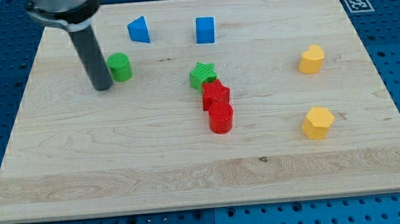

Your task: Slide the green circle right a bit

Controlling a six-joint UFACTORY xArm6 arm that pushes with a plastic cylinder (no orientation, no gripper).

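Note:
The green circle is a short green cylinder in the upper left part of the wooden board. My tip rests on the board just to the left of the green circle and slightly below it, very close to its left side or touching it. The dark rod rises from the tip toward the view's top left.
A blue triangle and a blue cube sit near the top. A green star, a red star and a red cylinder cluster at centre. A yellow heart and a yellow hexagon stand at the right.

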